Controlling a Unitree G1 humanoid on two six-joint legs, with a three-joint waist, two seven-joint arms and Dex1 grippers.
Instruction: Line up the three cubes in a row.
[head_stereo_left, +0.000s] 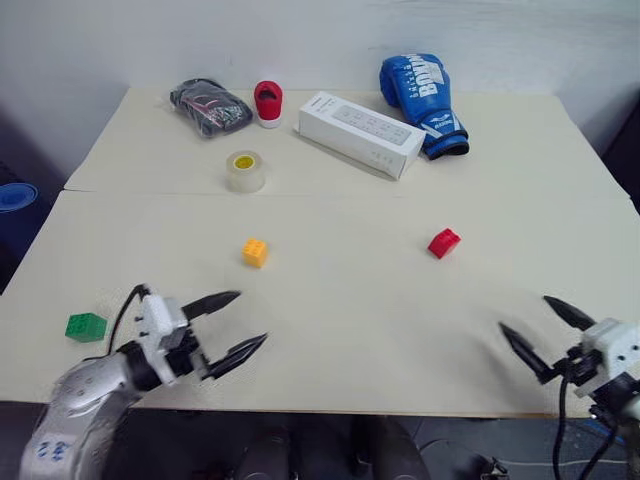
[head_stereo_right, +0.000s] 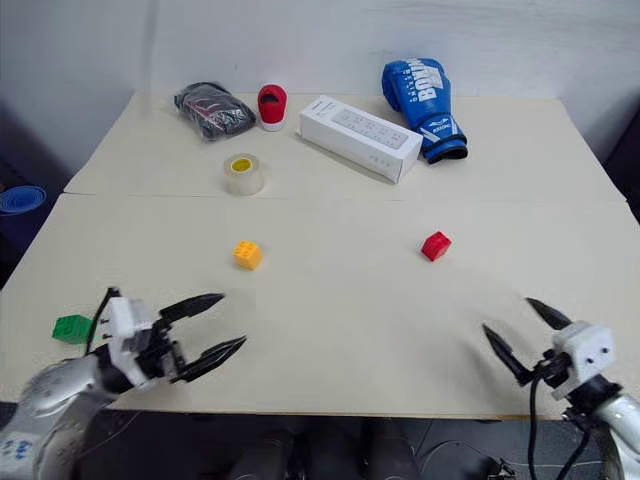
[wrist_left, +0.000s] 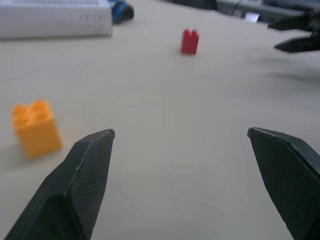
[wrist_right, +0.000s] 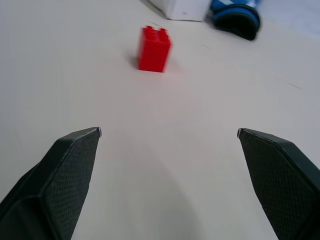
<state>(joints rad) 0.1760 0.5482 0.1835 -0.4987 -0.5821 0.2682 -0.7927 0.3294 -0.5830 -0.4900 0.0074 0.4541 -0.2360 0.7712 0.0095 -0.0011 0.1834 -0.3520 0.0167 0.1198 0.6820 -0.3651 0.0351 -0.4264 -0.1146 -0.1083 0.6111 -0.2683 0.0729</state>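
Observation:
Three studded cubes lie apart on the cream table (head_stereo_left: 340, 300). The green cube (head_stereo_left: 86, 326) is near the left front edge, the orange-yellow cube (head_stereo_left: 255, 252) left of centre, the red cube (head_stereo_left: 443, 243) right of centre. My left gripper (head_stereo_left: 240, 322) hovers open over the front left of the table, between the green and orange-yellow cubes, holding nothing. My right gripper (head_stereo_left: 545, 335) stands open at the front right, empty, with the red cube (wrist_right: 154, 49) well ahead of its fingers. In the left wrist view the orange-yellow cube (wrist_left: 35, 127) sits beside one fingertip.
Along the back of the table lie a dark bundle (head_stereo_left: 210, 106), a red-and-white cylinder (head_stereo_left: 268, 103), a white box (head_stereo_left: 360, 133) and a blue boxing glove (head_stereo_left: 425, 100). A clear tape roll (head_stereo_left: 245, 171) stands nearer the middle. A seam crosses the table behind the cubes.

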